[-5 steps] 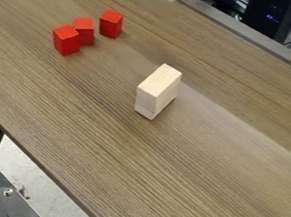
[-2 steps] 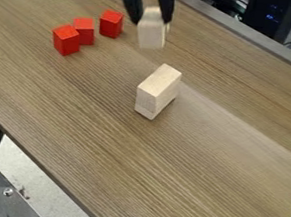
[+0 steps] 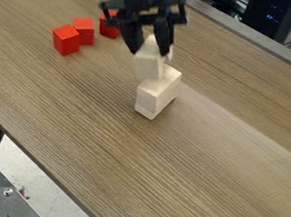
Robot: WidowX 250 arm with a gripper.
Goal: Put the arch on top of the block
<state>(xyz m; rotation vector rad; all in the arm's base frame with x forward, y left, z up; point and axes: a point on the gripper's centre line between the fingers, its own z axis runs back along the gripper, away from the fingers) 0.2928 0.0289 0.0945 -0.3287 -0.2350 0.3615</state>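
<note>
The black gripper (image 3: 149, 52) hangs down from the top edge of the view, over the far half of the table (image 3: 103, 145). Its two fingers are parted by about the width of the pale wooden arch (image 3: 149, 66) and pinch it near its upper end, one finger on each side, with the tips pointing down. A bit of the pale wood pokes out beside the finger on the right of the view. The rest of the arch hangs below the fingertips, roughly upright and a little tilted.

The lower end of the arch overlaps the far end of the top of the pale wooden block (image 3: 155, 95) in the view. Whether the two touch or a gap lies between them, I cannot tell. The block stands on the table on a narrow side, its long top running away from the camera, and the fingers are above it and apart from it.

Three red cubes sit on the table to the left of the block in the view. The nearest cube (image 3: 66, 40) is right by the middle cube (image 3: 83, 31), and the farthest cube (image 3: 108, 30) stands a little way off from them, partly hidden behind the gripper.
</note>
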